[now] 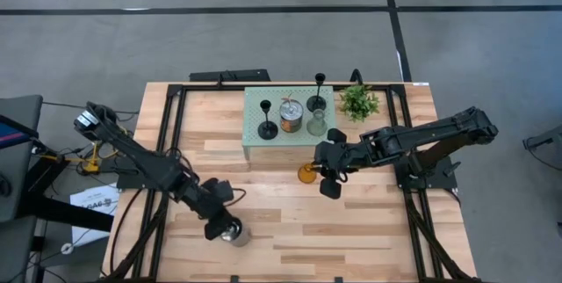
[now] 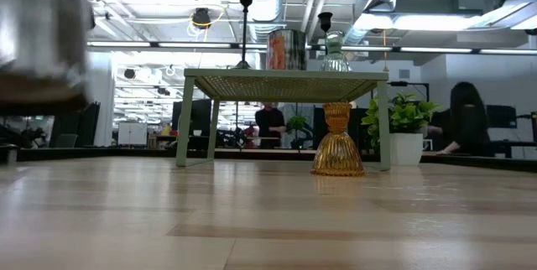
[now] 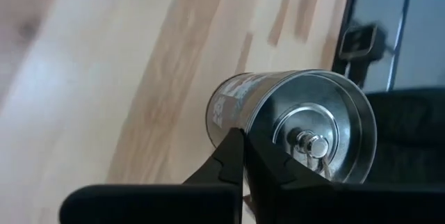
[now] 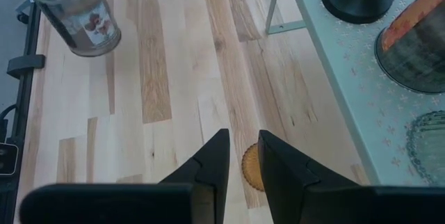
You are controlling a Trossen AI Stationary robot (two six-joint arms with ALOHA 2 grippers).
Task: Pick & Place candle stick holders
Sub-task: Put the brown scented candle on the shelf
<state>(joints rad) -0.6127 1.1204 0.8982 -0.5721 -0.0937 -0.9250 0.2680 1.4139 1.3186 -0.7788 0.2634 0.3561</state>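
My left gripper (image 1: 224,228) is near the table's front edge, shut on a round silvery cup (image 3: 292,123) that hangs above the tabletop (image 2: 42,35). An amber glass holder (image 2: 338,140) stands on its flared foot in front of the pale green stand (image 1: 255,138). My right gripper (image 4: 240,147) hovers above the amber holder (image 4: 252,170), open by a narrow gap and touching nothing. On the stand are two black stemmed holders (image 1: 267,120) (image 1: 318,94), another silvery cup (image 1: 291,113) and a clear glass holder (image 1: 316,125). My left gripper pinches the silvery cup's thin wall at its rim (image 3: 245,128), one finger inside the cup and one outside. The fingers slant down onto it from the table's left. The cup is lifted clear of the table, its open mouth up.
A small green potted plant (image 1: 358,101) stands at the stand's right end, near the far edge. Bare wood lies between the two arms and along the front edge. Black frame rails (image 1: 176,125) run along the table's sides. People sit in the room beyond.
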